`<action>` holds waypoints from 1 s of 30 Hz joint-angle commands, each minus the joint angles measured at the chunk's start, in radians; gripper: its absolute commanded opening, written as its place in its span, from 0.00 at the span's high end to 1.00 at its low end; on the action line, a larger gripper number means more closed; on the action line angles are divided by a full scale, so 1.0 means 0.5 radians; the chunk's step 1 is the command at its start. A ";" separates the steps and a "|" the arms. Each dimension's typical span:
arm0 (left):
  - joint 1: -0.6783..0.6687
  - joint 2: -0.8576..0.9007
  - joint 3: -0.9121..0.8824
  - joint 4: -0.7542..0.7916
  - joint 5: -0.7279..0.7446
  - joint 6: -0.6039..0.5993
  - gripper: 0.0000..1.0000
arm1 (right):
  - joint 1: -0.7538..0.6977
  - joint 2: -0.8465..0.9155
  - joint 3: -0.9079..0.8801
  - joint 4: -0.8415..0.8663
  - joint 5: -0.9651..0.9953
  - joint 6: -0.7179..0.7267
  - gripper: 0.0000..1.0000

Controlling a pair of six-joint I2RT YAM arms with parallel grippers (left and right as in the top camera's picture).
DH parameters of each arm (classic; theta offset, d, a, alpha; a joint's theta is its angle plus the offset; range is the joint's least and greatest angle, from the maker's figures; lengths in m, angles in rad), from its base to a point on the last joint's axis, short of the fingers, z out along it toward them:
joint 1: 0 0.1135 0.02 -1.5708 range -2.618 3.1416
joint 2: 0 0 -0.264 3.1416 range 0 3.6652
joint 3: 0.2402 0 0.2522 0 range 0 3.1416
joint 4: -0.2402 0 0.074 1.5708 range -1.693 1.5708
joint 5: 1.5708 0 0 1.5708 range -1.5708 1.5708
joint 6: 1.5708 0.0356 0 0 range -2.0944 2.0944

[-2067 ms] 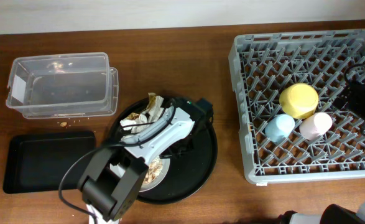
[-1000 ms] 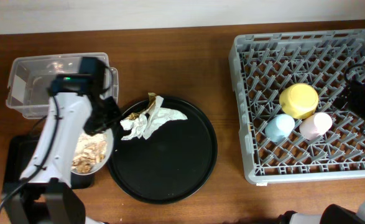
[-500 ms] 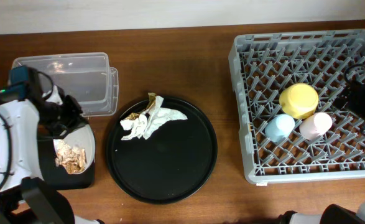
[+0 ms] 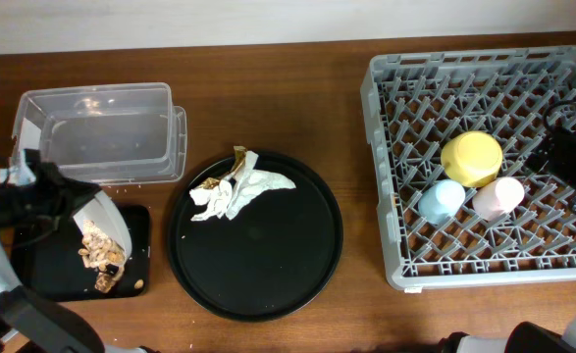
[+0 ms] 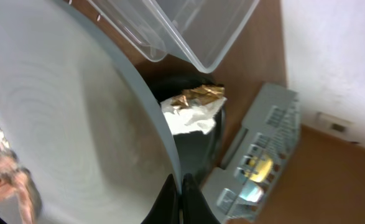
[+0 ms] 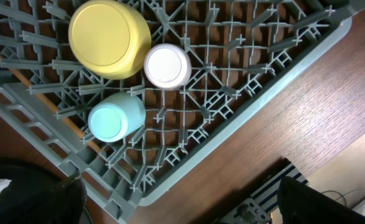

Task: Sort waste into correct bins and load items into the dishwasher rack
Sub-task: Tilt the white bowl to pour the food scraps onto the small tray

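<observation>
Wooden table (image 4: 268,78); grey plate (image 4: 107,218) steeply tilted

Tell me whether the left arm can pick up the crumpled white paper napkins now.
Probably not yet: the left pincer is shut on the tilted round grey plate over the shallow black rectangular tray. Nothing covers the crumpled white paper napkins.
</observation>
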State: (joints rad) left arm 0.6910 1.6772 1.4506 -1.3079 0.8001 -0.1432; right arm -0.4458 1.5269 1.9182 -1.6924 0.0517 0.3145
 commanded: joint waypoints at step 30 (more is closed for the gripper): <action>0.594 -0.042 0.033 -0.462 0.620 0.504 0.99 | -0.012 0.003 0.005 -0.005 0.011 0.018 0.01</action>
State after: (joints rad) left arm 0.9707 1.6745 1.4528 -1.4567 1.0634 0.0479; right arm -0.4458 1.5269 1.9182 -1.6924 0.0513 0.3145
